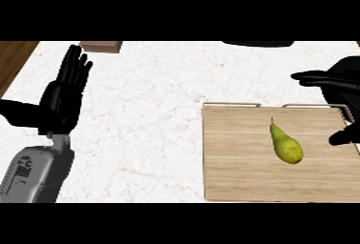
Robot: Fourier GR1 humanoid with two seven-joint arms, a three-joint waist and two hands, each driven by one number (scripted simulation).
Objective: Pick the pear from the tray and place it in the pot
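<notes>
A yellow-green pear (285, 144) lies on the wooden tray (239, 176) at the right of the head view, its stem pointing away from me. My right hand (339, 82) hovers at the right edge, above the tray's far right corner, fingers spread and apart from the pear; a fingertip shows lower, just right of the fruit. At the left my left hand (65, 93) rests open, fingers straight and pointing up. A dark rim (257, 43) shows at the top edge, too little to tell whether it is the pot.
The tray lies on a white marble counter (155, 105). A small brown block (100, 46) sits at the top left. A wooden floor shows past the counter's edge at the top left.
</notes>
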